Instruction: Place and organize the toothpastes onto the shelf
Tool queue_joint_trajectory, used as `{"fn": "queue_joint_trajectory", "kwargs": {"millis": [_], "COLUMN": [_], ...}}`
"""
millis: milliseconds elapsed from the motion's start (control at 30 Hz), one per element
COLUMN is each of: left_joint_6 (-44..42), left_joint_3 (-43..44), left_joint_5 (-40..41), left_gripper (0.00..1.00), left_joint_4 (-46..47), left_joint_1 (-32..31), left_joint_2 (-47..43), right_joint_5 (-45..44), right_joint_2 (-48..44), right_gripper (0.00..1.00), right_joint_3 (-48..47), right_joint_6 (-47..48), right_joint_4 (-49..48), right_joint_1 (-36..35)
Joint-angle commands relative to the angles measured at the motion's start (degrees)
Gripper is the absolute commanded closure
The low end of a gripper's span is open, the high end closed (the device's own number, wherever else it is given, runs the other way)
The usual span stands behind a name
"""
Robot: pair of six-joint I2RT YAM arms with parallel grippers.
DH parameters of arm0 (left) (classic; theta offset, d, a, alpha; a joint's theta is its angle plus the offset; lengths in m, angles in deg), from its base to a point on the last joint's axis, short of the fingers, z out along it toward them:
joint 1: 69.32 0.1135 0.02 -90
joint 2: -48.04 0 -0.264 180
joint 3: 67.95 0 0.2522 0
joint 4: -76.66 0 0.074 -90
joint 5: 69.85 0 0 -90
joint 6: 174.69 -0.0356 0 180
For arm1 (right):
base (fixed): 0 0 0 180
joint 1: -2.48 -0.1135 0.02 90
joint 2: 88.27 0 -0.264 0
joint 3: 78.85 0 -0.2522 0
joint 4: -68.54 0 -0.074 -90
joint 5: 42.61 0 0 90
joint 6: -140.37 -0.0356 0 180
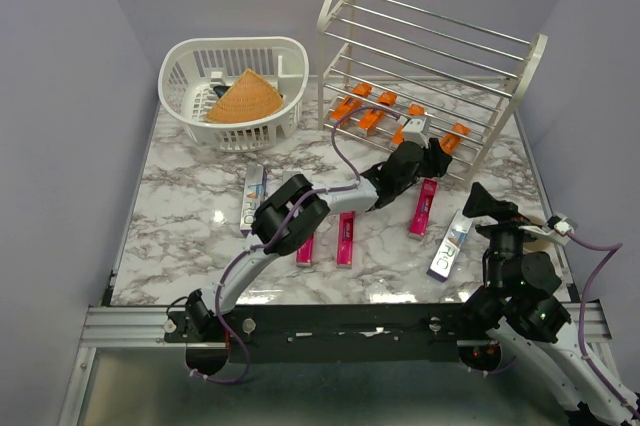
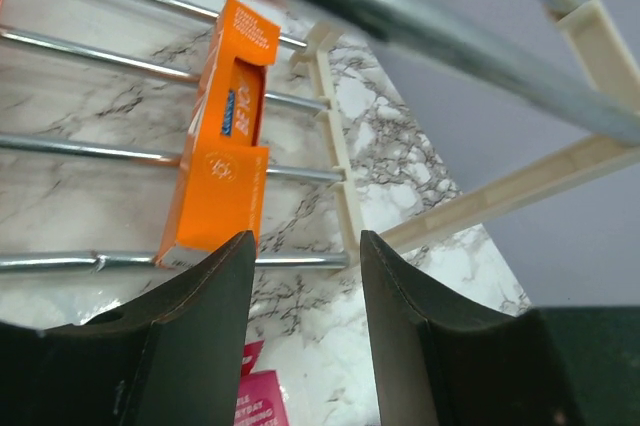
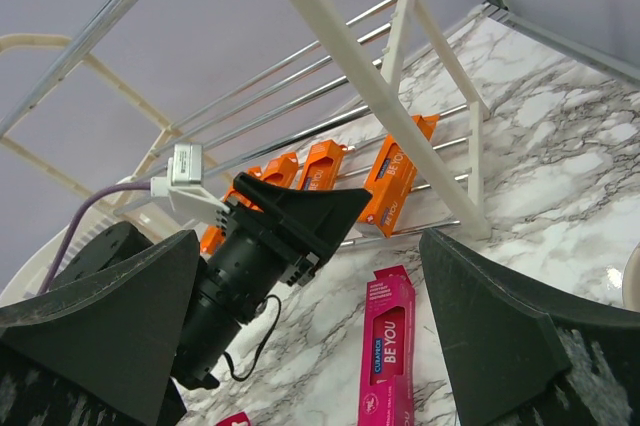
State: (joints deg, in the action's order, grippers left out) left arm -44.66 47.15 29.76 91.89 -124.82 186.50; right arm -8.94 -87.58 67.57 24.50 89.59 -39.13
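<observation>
The right gripper [image 1: 480,201] hangs at the front, fingers wide apart and empty, just beside a silver carton [image 1: 451,246]. Three pink cartons [image 1: 346,238] and a second silver carton [image 1: 252,198] lie flat on the table [image 1: 180,216]. Farther on, the left gripper [image 2: 305,246] is parted and holds nothing at the lowest rods of the shelf [image 1: 324,56], where orange cartons [image 2: 225,146] lie. A basket [image 1: 190,96] holding a cone [image 1: 243,98] sits far left.

The marble table [image 1: 190,206] carries a white basket [image 1: 185,71] and the shelf [image 1: 335,6] at its far side. Pink cartons [image 1: 345,238] and two silver cartons [image 1: 252,198] lie flat nearer. Orange cartons [image 1: 370,121] rest on the shelf's lowest rods.
</observation>
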Motion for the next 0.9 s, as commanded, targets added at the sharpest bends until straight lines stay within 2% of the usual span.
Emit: {"fn": "queue_joint_trajectory", "kwargs": {"millis": [0,200,433,867], "left_joint_6": [-1.0,-1.4,-3.2,-2.2], "left_joint_3": [4.7,6.6,-0.8,-8.9], "left_joint_5": [-1.4,-2.3,-1.5,-0.6], "left_gripper": [0.44,0.44,0.44,0.39], "left_joint_4": [-2.4,-2.5,2.4,6.7], "left_joint_1": [-0.1,-0.1,-0.5,-0.5], "left_joint_2": [3.5,4.6,-1.2,-6.9], "right_joint_5": [-1.2,-1.1,-0.9,-0.4], "right_joint_2": [-2.0,-2.0,-1.6,-1.4], "right_gripper": [0.0,0.0,0.0,0.0], "right_joint_3": [0.7,0.8,0.7,1.0], "right_joint_6": [0.0,-0.1,0.1,0.3], "right_joint_4": [-0.7,-0.8,-0.9,-1.3], "right_joint_1": [0.0,0.0,0.0,0.0]}}
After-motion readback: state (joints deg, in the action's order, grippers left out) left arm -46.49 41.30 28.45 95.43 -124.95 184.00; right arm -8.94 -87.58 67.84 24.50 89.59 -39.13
